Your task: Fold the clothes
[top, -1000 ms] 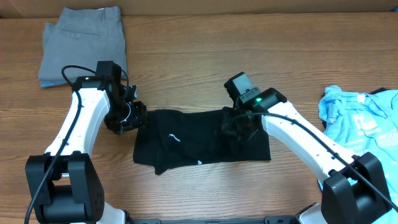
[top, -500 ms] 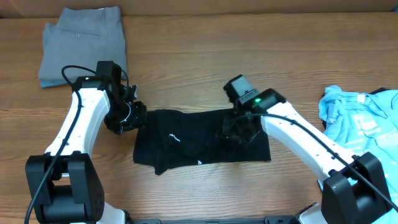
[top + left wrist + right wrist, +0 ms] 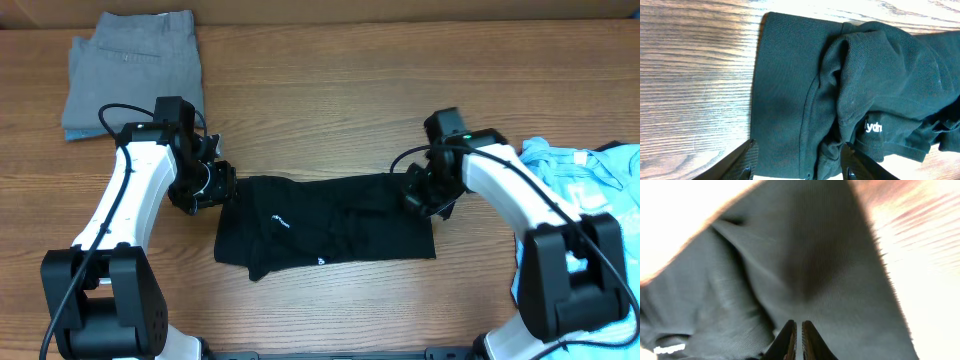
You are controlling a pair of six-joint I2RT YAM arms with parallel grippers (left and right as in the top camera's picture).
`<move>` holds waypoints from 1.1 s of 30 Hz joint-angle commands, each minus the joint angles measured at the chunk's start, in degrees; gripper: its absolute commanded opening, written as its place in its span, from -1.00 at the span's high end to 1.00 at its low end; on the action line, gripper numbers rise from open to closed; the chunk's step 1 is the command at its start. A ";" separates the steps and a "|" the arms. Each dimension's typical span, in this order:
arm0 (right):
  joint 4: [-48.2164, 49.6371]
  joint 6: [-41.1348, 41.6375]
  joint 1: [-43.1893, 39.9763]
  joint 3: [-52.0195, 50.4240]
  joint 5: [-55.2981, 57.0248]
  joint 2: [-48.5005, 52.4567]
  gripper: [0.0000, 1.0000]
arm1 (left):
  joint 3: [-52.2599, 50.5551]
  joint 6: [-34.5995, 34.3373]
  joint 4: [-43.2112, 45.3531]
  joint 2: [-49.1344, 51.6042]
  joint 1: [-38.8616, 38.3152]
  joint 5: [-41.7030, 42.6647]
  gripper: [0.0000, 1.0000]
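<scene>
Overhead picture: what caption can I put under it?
Left gripper and right gripper at either end of a black shirt on a table, grey trousers and light blue tee aside.

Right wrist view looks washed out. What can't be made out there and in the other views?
Right wrist view: blur and glare; the fingertips of the right gripper nearly meet over the black shirt, but whether they pinch cloth cannot be told.
Overhead: that gripper's fingers are hidden under its own wrist; the light blue tee is cut off by the right edge.
Left wrist view: the white logo is partly lost in a fold.
</scene>
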 commanded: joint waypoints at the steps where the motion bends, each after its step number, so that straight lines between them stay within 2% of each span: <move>1: 3.80 0.76 4.20 -1.44 -7.96 2.43 0.84 | 0.96 1.07 0.15 -1.07 0.39 0.09 -0.13; 3: 7.74 1.60 6.51 -1.44 -9.62 2.43 0.84 | 0.96 1.07 0.31 -1.07 0.57 0.09 -0.14; 9: 30.77 1.55 10.62 -1.36 -20.59 2.38 0.85 | 0.96 1.07 0.22 -1.07 0.68 0.07 -0.12; 11: 33.09 1.60 10.05 -0.63 -20.50 2.36 0.87 | 0.96 1.07 -0.07 -1.07 0.68 0.04 -0.12; 13: 29.55 1.36 8.83 1.07 -19.39 2.25 0.87 | 0.96 1.09 -0.42 -1.07 0.68 -0.04 -0.12; 17: 16.09 -4.92 6.21 4.79 -14.16 0.74 0.86 | 0.96 1.73 -0.90 -1.07 0.68 -0.26 -0.11; 22: 2.99 -7.58 5.70 6.03 -10.47 -0.15 0.79 | 0.96 0.76 -0.59 -1.07 0.83 -1.44 -0.19; 28: 4.42 -5.60 11.50 1.88 -10.10 1.36 0.76 | 0.96 -0.94 -0.33 -1.07 2.64 -1.38 -0.39; 33: 4.07 -3.87 17.86 -1.46 -11.06 2.38 0.72 | 0.96 -0.92 -1.16 -1.07 3.76 -1.36 -0.39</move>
